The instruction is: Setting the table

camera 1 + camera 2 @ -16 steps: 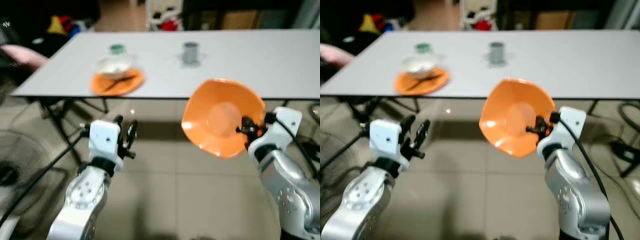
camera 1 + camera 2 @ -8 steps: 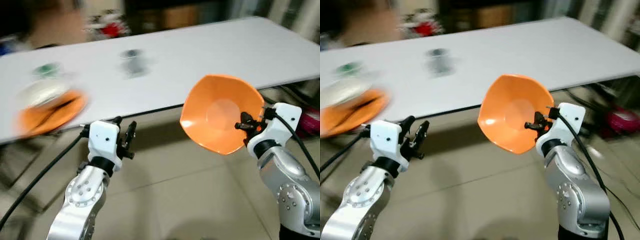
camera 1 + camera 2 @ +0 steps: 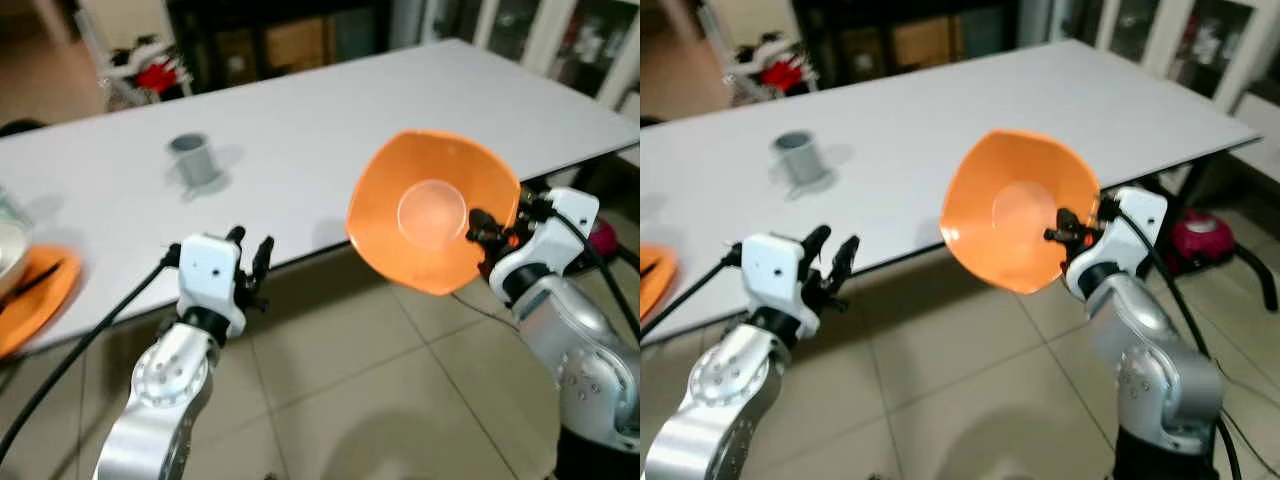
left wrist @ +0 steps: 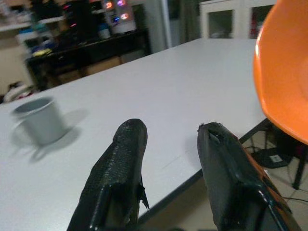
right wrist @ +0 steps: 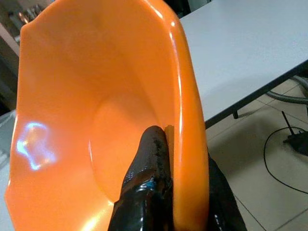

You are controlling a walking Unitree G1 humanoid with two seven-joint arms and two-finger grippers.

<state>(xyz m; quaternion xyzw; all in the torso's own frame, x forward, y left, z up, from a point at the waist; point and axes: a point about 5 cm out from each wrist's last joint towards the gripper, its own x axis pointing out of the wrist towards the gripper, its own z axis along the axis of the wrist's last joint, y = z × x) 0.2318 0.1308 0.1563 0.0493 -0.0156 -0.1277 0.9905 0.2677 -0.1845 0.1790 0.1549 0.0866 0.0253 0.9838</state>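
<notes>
- Since a second ago the camera has swung toward the robot's right: the long white rectangular table (image 3: 330, 130) now runs slantwise across the head views, and its far right corner and the glass-fronted cabinets (image 3: 1160, 40) behind it have come into sight.
- With that swing, the flat orange plate (image 3: 30, 295) that sat left of the table's middle has slid to the left border of the head views; only part of it shows, with a dark utensil (image 3: 35, 280) lying across it. Its place on the table looks unchanged.
- On the table, the grey metal mug (image 3: 195, 160) stands upright, toward the far side and well apart from the flat plate.
- Held in the right gripper (image 3: 478, 228), the deep orange plastic bowl-shaped plate with faceted rim (image 3: 430, 210) is tipped up on edge, its hollow facing the camera, as it was a second ago. It hangs in the air just off the table's near edge, over the tiled floor (image 3: 350, 390), not touching the table.
- From the right wrist view, one black finger (image 5: 147, 168) presses against the inside of the bowl's wall and the other lies behind it, so the rim is pinched between them.
- Higher than the table top, by its near edge, the left gripper (image 3: 250, 262) is raised with nothing in it, its two black fingers (image 4: 120, 168) spread with a clear gap, pointing toward the table top and the mug.
- Beyond the table's right end, a pink-red object (image 3: 1195, 235) sits on the floor.
</notes>
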